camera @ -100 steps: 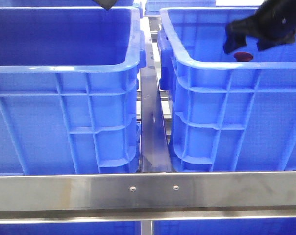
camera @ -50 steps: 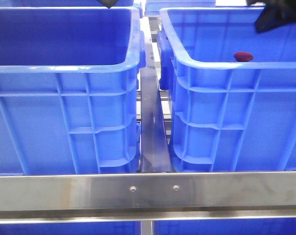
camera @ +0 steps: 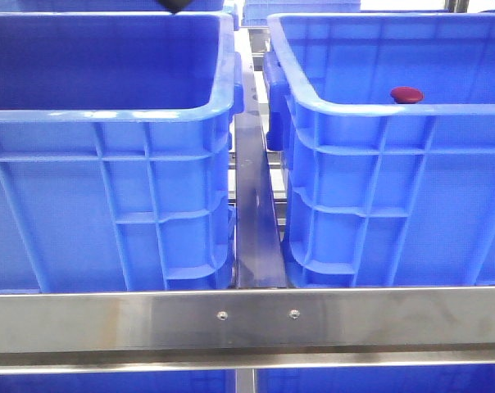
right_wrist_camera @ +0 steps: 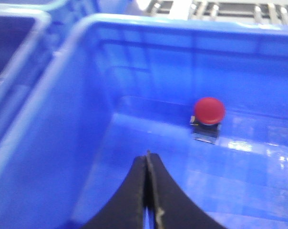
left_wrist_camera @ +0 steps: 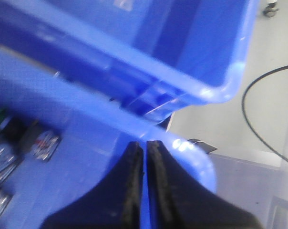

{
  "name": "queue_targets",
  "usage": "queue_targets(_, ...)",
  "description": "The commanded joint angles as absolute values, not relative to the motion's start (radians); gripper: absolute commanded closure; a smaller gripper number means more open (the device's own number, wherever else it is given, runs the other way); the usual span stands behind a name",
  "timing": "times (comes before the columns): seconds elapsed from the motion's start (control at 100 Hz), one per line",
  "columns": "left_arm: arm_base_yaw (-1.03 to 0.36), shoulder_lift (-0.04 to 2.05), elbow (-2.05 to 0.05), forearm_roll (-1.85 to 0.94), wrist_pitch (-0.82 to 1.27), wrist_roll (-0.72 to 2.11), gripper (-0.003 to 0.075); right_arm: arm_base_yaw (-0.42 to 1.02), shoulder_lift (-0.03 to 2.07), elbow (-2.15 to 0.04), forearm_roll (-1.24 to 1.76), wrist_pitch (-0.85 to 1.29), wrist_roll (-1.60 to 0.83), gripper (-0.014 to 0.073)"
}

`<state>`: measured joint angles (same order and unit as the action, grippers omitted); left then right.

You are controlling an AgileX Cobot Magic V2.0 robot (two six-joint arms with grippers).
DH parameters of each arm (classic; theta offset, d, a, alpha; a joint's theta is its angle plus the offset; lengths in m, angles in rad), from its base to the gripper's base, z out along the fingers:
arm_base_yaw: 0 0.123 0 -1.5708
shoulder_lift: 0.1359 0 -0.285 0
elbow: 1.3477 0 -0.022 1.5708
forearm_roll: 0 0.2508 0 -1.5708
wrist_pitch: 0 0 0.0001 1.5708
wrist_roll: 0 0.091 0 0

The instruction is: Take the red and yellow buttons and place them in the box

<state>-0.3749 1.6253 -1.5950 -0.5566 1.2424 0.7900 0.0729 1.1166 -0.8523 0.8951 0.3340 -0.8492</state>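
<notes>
Two crates side by side: left crate (camera: 108, 115), right crate (camera: 379, 123), metal rail (camera: 254, 221) between. Button (camera: 406, 94) sits inside right crate, near its far wall.

The red button (camera: 406, 95) (right_wrist_camera: 209, 110) is a smooth, dark-red domed cap sitting on a small metallic block. It rests upright on the floor inside the box (camera: 370, 110) (right_wrist_camera: 87, 95), near the box's far wall. The box is a bright-blue crate with ribbed sides and a thick rolled rim, standing upright.

bright even light | wrist views blurred | glare on steel rail (camera: 256, 319)
</notes>
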Motion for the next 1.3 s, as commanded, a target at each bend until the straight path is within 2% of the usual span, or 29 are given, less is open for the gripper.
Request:
queue_targets(0.0,-0.341,1.568,-1.63,-0.554,1.267,0.744,0.0724,0.072,1.068,-0.872,0.919,0.335,-0.858,0.0658)
queue_targets(0.3,-0.201,1.563,-1.624,-0.316,1.243,0.583,0.0722,0.072,1.059,-0.872,0.919,0.353,-0.858,0.0658)
queue_targets(0.41,-0.179,1.577,-1.622,-0.284,1.258,0.583,0.0689,0.072,1.059,-0.872,0.919,0.345,-0.859,0.0658)
queue_targets(0.48,-0.172,1.595,-1.622,-0.281,1.267,0.567,0.0606,0.072,1.059,-0.872,0.919,0.34,-0.859,0.0658)
queue_targets(0.53,-0.172,1.611,-1.622,-0.271,1.267,0.537,0.0515,0.072,1.059,-0.872,0.919,0.339,-0.859,0.0658)
queue_targets(0.64,-0.172,1.648,-1.622,-0.255,1.248,0.495,0.0258,0.072,1.059,-0.872,0.919,0.337,-0.859,0.0658)
queue_targets(0.73,-0.172,1.678,-1.622,-0.204,1.203,0.372,0.0164,0.072,1.059,-0.872,0.919,0.337,-0.859,0.0658)
queue_targets(0.89,-0.172,1.725,-1.625,-0.081,1.185,0.097,0.0162,0.072,1.059,-0.872,0.919,0.337,-0.859,0.0658)
queue_targets(1.29,-0.197,1.788,-1.626,-0.096,1.082,-0.01,0.0162,0.072,1.059,-0.872,0.919,0.337,-0.859,0.0658)
